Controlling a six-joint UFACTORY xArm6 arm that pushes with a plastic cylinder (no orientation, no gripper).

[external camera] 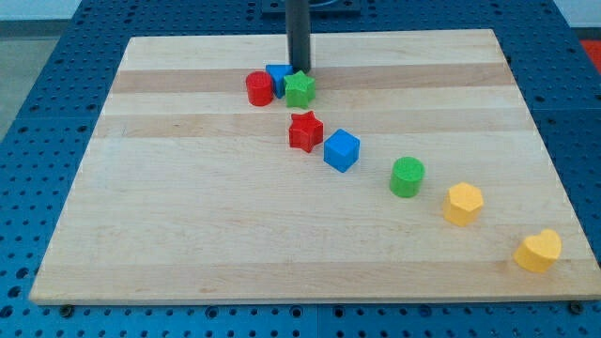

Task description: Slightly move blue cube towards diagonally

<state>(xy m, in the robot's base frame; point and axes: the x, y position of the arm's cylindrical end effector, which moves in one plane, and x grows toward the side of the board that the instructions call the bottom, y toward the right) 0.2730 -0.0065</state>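
A blue cube point(342, 150) sits near the board's middle, just right of a red star point(305, 130). My tip point(299, 71) is at the view's top, well above the blue cube, right behind a cluster of a red cylinder point(259, 88), a second blue block point(278, 74) and a green star point(300, 89). The rod hides none of that second blue block.
A green cylinder point(408, 176), a yellow hexagon block point(463, 203) and a yellow heart point(538, 251) run in a diagonal line toward the view's bottom right. The wooden board point(188, 216) lies on a blue perforated table.
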